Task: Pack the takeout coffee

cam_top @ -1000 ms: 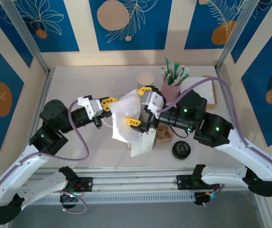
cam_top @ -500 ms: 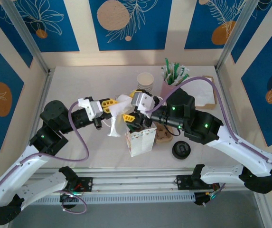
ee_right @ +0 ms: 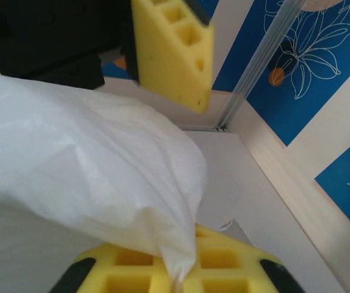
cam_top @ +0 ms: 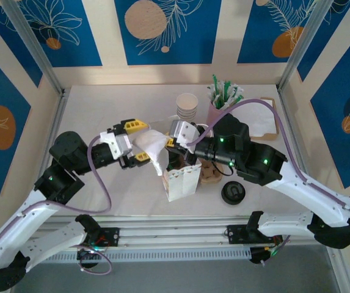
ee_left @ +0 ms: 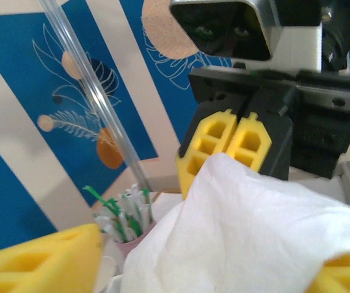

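A crumpled white napkin (cam_top: pixel 153 146) hangs above the table's middle, just left of an upright white paper bag (cam_top: pixel 182 181). My right gripper (cam_top: pixel 176 144) is shut on the napkin's right end; its yellow fingertips (ee_right: pixel 223 268) pinch a fold of the napkin (ee_right: pixel 89 165). My left gripper (cam_top: pixel 137 141) stands open, one finger on each side of the napkin's left end (ee_left: pixel 242 232). In the left wrist view the right gripper's closed fingers (ee_left: pixel 229 140) rise behind the napkin. A round black lid (cam_top: pixel 233 193) sits right of the bag; I cannot tell whether it caps the takeout coffee.
A brown carrier (cam_top: pixel 212 174) lies right of the bag, partly under the right arm. A stack of pale cups (cam_top: pixel 187 105) and a pink cup of green-and-white sticks (cam_top: pixel 222 105) stand at the back. A flat napkin pile (cam_top: pixel 264 125) lies far right.
My left gripper has opened and let go of the napkin. My right gripper has shut on the napkin's right end. The napkin has bunched up and sunk toward the bag.
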Robot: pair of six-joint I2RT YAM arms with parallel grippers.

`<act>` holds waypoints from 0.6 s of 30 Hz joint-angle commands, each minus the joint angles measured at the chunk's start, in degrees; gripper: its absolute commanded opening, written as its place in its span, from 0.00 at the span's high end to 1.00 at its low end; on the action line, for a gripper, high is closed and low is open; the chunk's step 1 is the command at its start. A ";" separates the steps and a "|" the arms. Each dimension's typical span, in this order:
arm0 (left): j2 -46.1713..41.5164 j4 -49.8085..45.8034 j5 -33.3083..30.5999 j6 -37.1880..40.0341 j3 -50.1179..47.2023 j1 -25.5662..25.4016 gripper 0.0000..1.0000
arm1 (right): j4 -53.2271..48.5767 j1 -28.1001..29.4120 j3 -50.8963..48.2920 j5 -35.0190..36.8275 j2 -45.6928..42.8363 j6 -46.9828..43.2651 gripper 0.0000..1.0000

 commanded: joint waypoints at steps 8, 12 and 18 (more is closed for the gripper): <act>-9.93 -2.98 -17.55 8.74 -7.02 -0.52 0.00 | -10.82 0.43 2.00 12.47 -2.84 9.35 1.00; -13.43 -3.51 -23.08 4.29 -9.91 -0.58 0.00 | -14.96 0.44 5.13 19.52 -0.92 16.34 1.00; -17.67 -6.98 -28.84 -7.11 -13.55 -0.58 0.00 | -32.89 0.46 21.18 26.16 10.07 33.76 1.00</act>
